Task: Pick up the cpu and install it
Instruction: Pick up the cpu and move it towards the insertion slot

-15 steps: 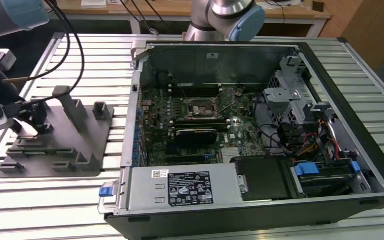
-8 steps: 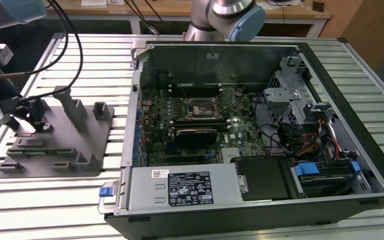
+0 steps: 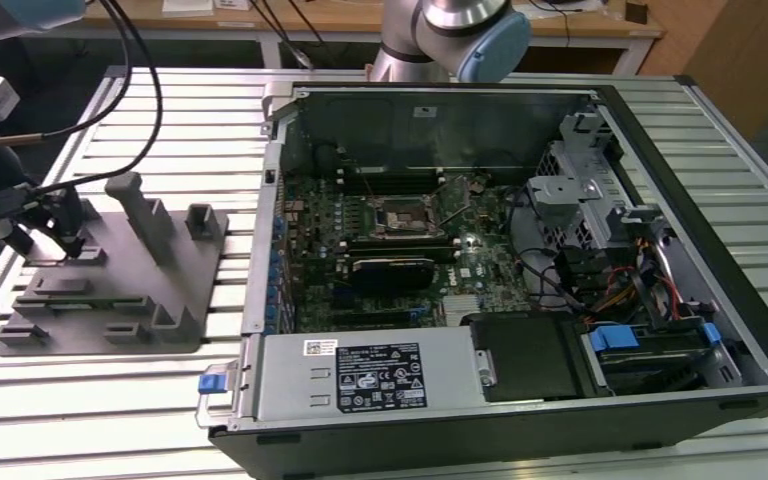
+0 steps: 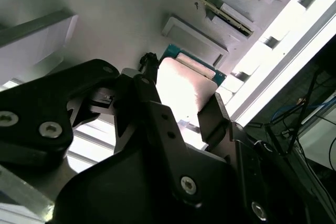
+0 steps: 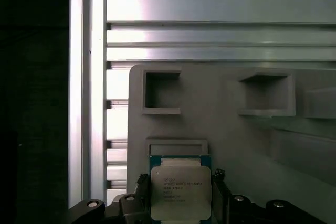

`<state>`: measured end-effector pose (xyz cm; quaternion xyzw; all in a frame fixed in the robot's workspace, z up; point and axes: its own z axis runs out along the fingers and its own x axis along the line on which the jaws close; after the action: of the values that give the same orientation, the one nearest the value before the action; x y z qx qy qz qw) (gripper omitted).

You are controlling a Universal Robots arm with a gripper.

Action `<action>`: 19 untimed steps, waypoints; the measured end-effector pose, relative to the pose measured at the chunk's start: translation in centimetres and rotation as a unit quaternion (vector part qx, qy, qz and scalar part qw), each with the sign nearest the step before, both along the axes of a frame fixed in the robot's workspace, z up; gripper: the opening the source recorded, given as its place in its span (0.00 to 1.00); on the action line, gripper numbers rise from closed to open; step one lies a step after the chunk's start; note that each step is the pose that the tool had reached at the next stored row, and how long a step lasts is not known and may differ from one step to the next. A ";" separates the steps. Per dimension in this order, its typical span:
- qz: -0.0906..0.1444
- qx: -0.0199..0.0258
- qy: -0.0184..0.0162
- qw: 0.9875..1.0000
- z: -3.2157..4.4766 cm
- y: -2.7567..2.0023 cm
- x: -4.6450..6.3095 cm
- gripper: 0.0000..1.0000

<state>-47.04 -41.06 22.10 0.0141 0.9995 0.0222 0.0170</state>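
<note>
Between end effector (image 5: 181,199) fingers: small square silver-topped cpu (image 5: 180,192), flanked, grip closed on it, over grey plastic fixture plate (image 5: 231,140). Pick-up step.

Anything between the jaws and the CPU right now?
Nothing visible. In both wrist views the small silver-topped square cpu is held over the grey plastic fixture plate by the black gripper, one jaw at each side.

an open computer case (image 3: 518,400) lies on a slatted metal table (image 3: 758,180), its green motherboard (image 3: 398,250) exposed. at the exterior view's left, a grey fixture plate (image 3: 157,300) with upright posts rests on the table.
</note>
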 end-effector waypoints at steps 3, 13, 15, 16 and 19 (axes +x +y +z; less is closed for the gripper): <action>0.000 0.000 0.000 1.000 0.43 0.01 0.0 0.55; 0.000 0.000 -0.001 1.000 1.84 0.03 0.0 0.55; 0.000 0.000 -0.001 1.000 2.03 0.03 0.0 0.55; 0.000 0.000 -0.001 1.000 2.14 0.03 0.0 0.55; 0.000 0.000 -0.001 1.000 2.50 0.03 0.0 0.55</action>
<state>-47.04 -41.04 24.60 0.0141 0.9995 0.0222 0.0182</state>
